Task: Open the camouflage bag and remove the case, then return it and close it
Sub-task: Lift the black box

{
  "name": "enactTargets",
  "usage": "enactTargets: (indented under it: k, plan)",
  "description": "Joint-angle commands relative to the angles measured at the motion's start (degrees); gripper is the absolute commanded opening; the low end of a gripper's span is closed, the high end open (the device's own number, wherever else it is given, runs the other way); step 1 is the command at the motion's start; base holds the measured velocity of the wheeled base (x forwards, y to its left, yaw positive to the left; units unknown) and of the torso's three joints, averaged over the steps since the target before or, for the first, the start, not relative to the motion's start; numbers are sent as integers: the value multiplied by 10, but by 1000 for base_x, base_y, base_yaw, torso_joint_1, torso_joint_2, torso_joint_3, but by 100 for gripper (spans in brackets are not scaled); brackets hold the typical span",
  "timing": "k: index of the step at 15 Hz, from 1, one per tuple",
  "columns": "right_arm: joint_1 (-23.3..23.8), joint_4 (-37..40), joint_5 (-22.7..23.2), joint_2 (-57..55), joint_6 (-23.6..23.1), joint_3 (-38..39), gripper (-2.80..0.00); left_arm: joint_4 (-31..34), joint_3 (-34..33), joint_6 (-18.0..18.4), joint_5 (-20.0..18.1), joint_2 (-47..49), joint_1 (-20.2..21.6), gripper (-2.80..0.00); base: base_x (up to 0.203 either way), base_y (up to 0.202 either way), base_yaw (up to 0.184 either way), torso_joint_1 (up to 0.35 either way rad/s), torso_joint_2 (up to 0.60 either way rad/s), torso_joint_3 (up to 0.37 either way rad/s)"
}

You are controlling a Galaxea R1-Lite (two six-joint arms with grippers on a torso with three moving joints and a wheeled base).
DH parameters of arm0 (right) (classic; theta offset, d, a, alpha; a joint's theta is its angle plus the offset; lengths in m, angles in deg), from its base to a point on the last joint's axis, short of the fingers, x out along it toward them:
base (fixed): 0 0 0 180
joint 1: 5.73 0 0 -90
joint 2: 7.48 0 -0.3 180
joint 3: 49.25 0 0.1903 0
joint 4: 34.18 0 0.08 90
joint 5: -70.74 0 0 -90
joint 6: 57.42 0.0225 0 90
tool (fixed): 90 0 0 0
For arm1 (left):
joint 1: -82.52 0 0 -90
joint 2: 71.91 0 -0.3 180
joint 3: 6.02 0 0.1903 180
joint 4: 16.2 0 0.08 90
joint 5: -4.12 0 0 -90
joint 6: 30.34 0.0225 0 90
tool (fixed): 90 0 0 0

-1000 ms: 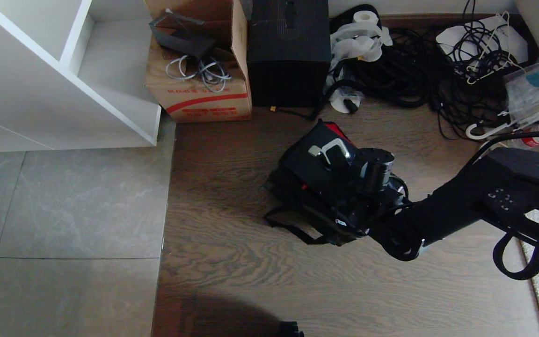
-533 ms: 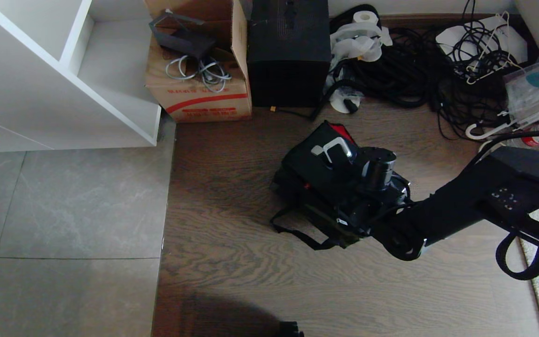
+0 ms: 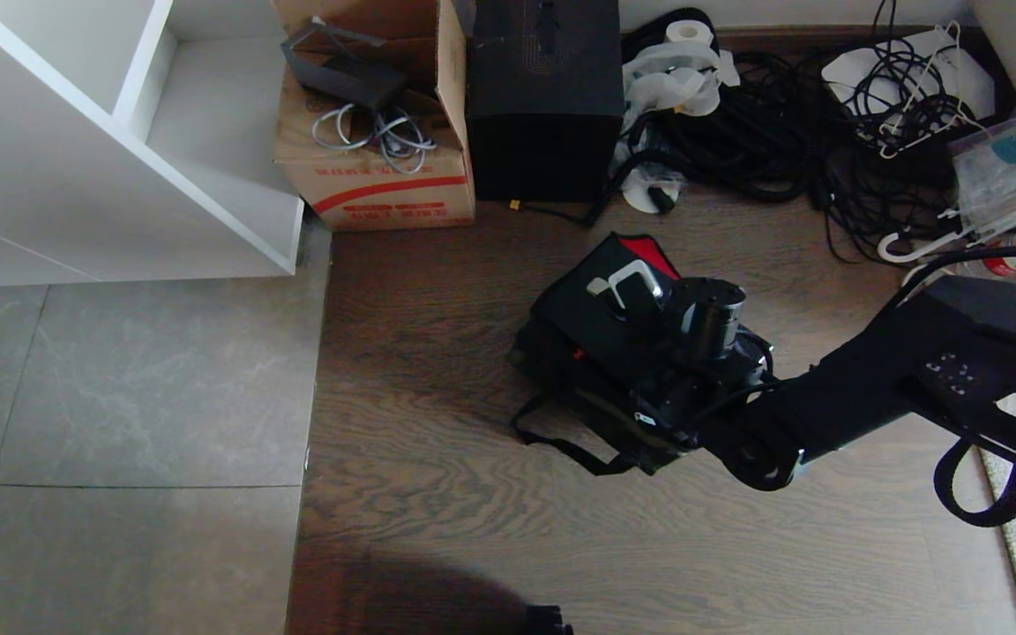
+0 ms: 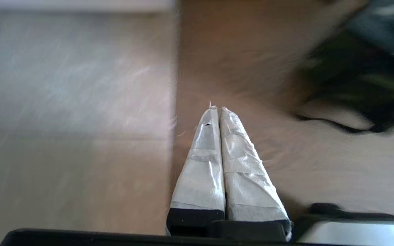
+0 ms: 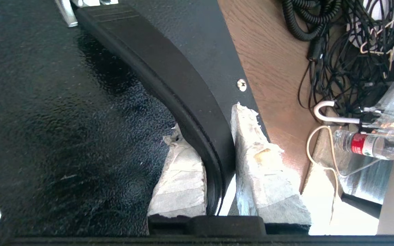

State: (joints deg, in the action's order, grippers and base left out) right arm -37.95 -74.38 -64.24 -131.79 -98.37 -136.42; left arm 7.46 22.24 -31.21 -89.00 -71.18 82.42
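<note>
Camouflage bag sits on the wooden floor right of centre in the head view, its red lid lining showing at its twelve-o'clock edge and a black strap trailing out at about seven o'clock. Standing in its open top is the case, black, with the silver end of its handle turned up toward the camera.

In that view nothing of the left arm shows. The left wrist view fills this in: the left gripper has its two taped fingers pressed tip to tip, holding nothing, above the seam where grey tile meets wood, with the bag a blurred dark mass off at two o'clock.

From four o'clock in the head view the right arm reaches in over the bag, and its fingers are hidden under the wrist. The right wrist view shows them: the right gripper is clamped on the case's black handle, one taped finger on each side of the bar, the pebbled case top spreading out beyond it.
</note>
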Motion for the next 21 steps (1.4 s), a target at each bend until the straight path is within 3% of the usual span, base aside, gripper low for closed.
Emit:
enactTargets:
  k: [1, 3, 5, 7, 8, 14, 18, 21]
  plan:
    - [-2, 0, -2, 5, -2, -1, -280, 45, 92, -2, -69, 34, 1, -280, 0, 0, 0, 0, 0, 0]
    - [-2, 2, -2, 6, -3, 0, -280, 76, 159, -18, -116, 116, 0, -280, 0, 0, 0, 0, 0, 0]
    - [-2, 3, -2, 6, -3, 0, -280, 89, 214, -67, -185, 204, -2, -280, 0, 0, 0, 0, 0, 0]
    - [-2, 7, -2, 7, -2, -3, -280, 96, 242, -107, -265, 270, -3, -280, 0, 0, 0, 0, 0, 0]
    - [-2, 10, -2, 7, -3, -4, -280, 96, 245, -114, -282, 296, -3, -280, 0, 0, 0, 0, 0, 0]
    - [-2, 18, -1, 6, -2, -7, -280, 85, 284, -135, -342, 418, -7, -280, 0, 0, 0, 0, 0, 0]
    - [-2, 19, -1, 3, -2, -8, -280, 62, 331, -167, -348, 511, -74, -280, 0, 0, 0, 0, 0, 0]
    - [-2, 20, 1, 1, -2, -11, -280, 51, 359, -198, -332, 565, -131, -280, 0, 0, 0, 0, 0, 0]
